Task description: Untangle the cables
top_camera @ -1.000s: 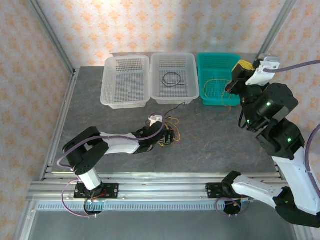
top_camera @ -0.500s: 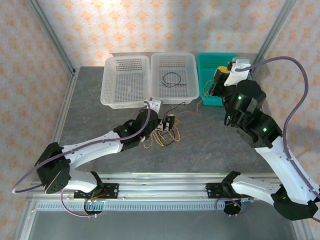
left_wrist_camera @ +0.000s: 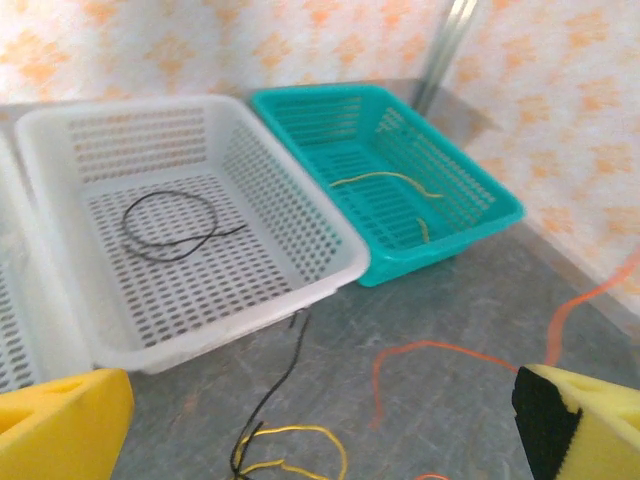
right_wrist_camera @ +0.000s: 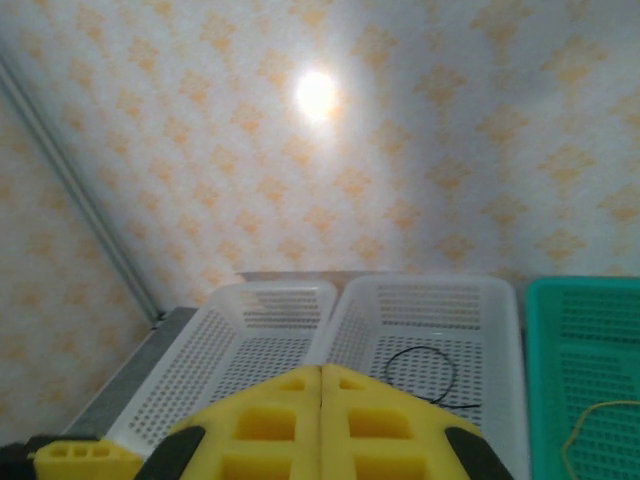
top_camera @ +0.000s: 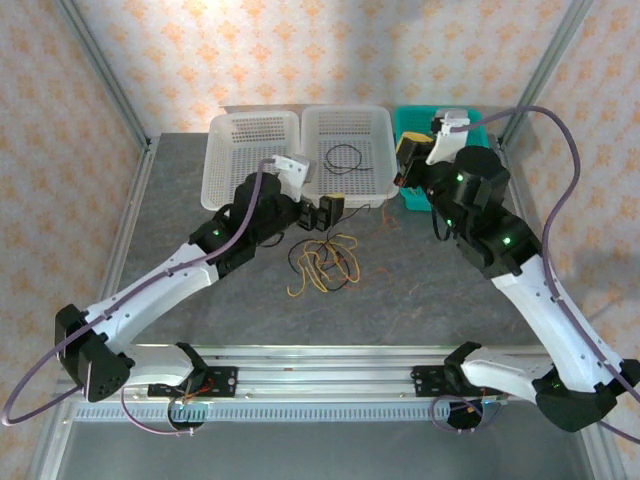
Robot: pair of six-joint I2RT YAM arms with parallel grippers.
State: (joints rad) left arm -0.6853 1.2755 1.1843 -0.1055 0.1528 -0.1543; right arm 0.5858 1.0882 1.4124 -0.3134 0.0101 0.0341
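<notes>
Closest to me, on the grey table (top_camera: 420, 290) in front of the middle white basket (top_camera: 380, 130), lies the tangle of cables (top_camera: 322, 262). It is yellow and black strands looped over one another, and neither of my hands touches it. One black strand leads from the tangle toward the basket's near wall.

Just beyond the tangle, at that basket's near rim, my left gripper (top_camera: 328, 213) hovers with its jaws spread wide, gripping nothing. In its wrist view the two yellow pads (left_wrist_camera: 60, 430) sit at the bottom corners, with the top of the tangle showing between them.

Off the basket's near right corner a reddish-orange cable (left_wrist_camera: 430, 344) curls on the table. A strand of the same colour climbs out of the right edge of that view.

My right gripper (top_camera: 405, 168) is raised at the basket's right side, by the teal basket (top_camera: 410, 122). Its fingers (right_wrist_camera: 280, 420) are pressed flat together, and I cannot tell whether they pinch a strand. My right arm covers much of the teal basket from above.

Inside the middle basket a single black cable (top_camera: 345, 158) lies coiled in a ring. In the teal basket to its right, a yellow cable (left_wrist_camera: 385, 180) lies along the floor. To the left of the middle basket, side by side with it, stands another white basket (top_camera: 245, 165). Behind all three rises the patterned wall (right_wrist_camera: 400, 150).
</notes>
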